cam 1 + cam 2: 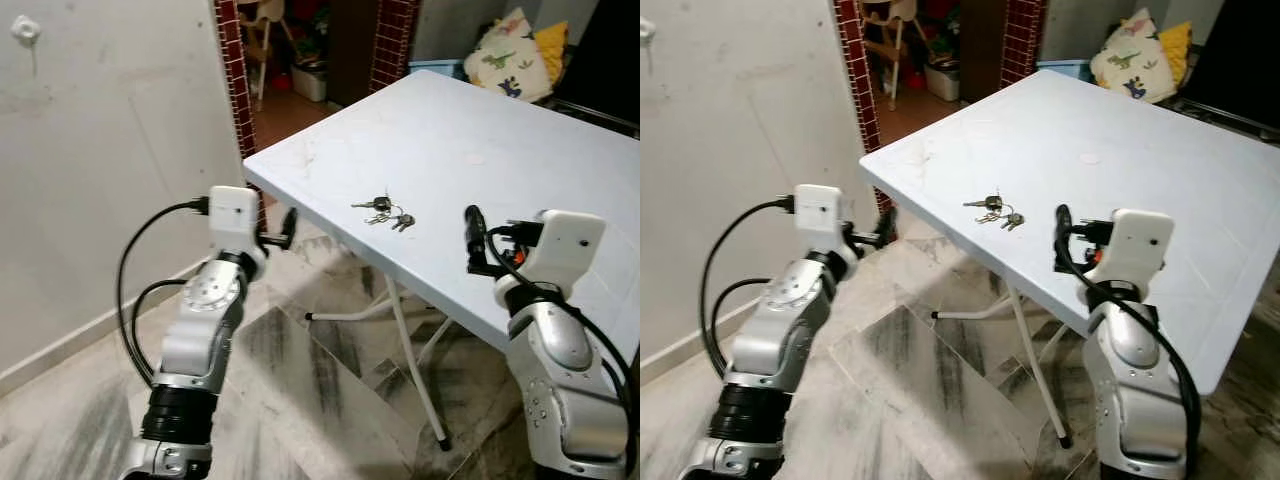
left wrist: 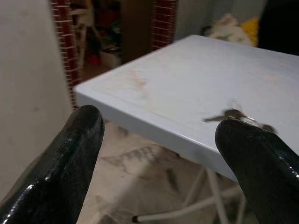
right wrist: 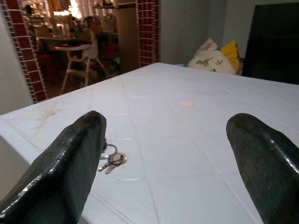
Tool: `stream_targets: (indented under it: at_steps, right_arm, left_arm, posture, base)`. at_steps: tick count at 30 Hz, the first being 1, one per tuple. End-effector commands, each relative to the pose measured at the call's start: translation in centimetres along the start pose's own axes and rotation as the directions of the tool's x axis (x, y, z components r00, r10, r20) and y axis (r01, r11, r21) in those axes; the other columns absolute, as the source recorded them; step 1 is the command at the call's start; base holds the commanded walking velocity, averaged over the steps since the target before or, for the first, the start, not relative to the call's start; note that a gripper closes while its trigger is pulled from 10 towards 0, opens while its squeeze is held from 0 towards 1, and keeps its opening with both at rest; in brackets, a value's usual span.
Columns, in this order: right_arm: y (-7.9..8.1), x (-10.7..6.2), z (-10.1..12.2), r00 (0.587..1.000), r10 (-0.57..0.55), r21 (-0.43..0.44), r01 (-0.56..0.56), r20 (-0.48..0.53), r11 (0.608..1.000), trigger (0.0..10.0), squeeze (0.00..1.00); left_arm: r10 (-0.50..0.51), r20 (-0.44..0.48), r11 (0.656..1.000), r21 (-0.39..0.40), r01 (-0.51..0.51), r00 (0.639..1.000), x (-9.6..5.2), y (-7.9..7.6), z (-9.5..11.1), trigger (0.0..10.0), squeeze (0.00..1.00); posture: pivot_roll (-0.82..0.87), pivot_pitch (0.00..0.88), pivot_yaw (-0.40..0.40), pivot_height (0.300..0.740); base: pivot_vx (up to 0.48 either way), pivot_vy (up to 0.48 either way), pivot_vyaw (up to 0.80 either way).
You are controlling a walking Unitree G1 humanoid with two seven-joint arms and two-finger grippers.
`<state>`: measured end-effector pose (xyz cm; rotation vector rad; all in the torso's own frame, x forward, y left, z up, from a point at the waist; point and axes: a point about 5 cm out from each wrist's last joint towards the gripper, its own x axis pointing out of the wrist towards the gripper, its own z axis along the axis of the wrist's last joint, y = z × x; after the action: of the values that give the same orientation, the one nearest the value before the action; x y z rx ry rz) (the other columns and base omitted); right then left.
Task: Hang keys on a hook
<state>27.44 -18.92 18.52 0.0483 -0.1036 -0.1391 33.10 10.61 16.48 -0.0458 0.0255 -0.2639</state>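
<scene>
Keys [image 1: 385,211]: a small bunch on a ring, lying flat on my pale blue desk [image 1: 520,130], near the edge that faces me, between my two arms. Nothing touches them.
Left tool [image 1: 288,228]: held up off the desk's near corner, over the floor, well short of the keys. In the left wrist view my two black fingers [image 2: 65,172] stand wide apart with nothing between them; the desk corner and the keys [image 2: 236,116] lie beyond, blurred.
Right tool [image 1: 474,240]: raised over the desk's near edge, just to the right of the keys, not touching them. In the right wrist view the fingers [image 3: 60,172] are spread wide and hold nothing; the keys [image 3: 112,159] lie just beside the left-hand finger.
Hook [image 1: 25,31]: a small white fitting high on the grey wall to my left, well apart from the desk.
Writing: none I can read on keys, desk or arms.
Background: red-tiled pillars [image 1: 232,70], a cushion with dinosaur prints [image 1: 508,55] beyond the desk, marbled floor [image 1: 300,380].
</scene>
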Motion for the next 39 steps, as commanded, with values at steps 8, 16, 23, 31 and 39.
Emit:
stream_targets:
  at_steps: [8,16,23,31,39]
  right_arm:
    - [1.2,0.2,0.5,0.997,0.076,-0.044,-0.075,0.025,0.996,10.0,0.00]
    - [0.9,0.1,0.5,0.997,0.075,0.045,-0.075,0.006,0.996,10.0,0.00]
    - [1.3,0.0,0.1,0.993,0.115,0.014,-0.115,-0.021,0.993,10.0,0.00]
    - [2.0,0.1,1.0,0.990,0.132,-0.028,-0.130,0.053,0.991,10.0,0.00]
    - [0.8,-0.6,0.6,0.994,0.100,-0.023,-0.099,0.043,0.995,10.0,0.00]
  left_arm:
    - [-0.004,-0.001,1.000,-0.013,0.004,1.000,0.0,0.1,0.3,10.0,0.00]
    - [0.005,-0.010,1.000,-0.021,-0.006,1.000,0.0,0.3,0.1,10.0,0.00]
    - [0.046,0.009,0.999,-0.029,-0.046,0.999,0.1,0.6,0.4,10.0,0.00]
    - [0.102,0.004,0.994,0.027,-0.102,0.995,0.0,1.8,0.7,10.0,0.00]
    - [0.094,-0.028,0.993,0.075,-0.091,0.995,-2.7,3.9,-1.2,10.0,0.00]
  posture:
    - [-0.03,0.000,-0.036,0.740]
    - [-0.03,0.000,-0.037,0.740]
    - [-0.03,0.000,-0.035,0.740]
    - [-0.03,0.000,-0.029,0.740]
    - [0.00,0.000,-0.029,0.740]
  base:
    - [0.000,-0.114,0.00]
    - [0.000,-0.452,0.00]
    - [0.000,-0.235,0.00]
    - [0.000,0.000,0.00]
    - [0.000,0.000,0.00]
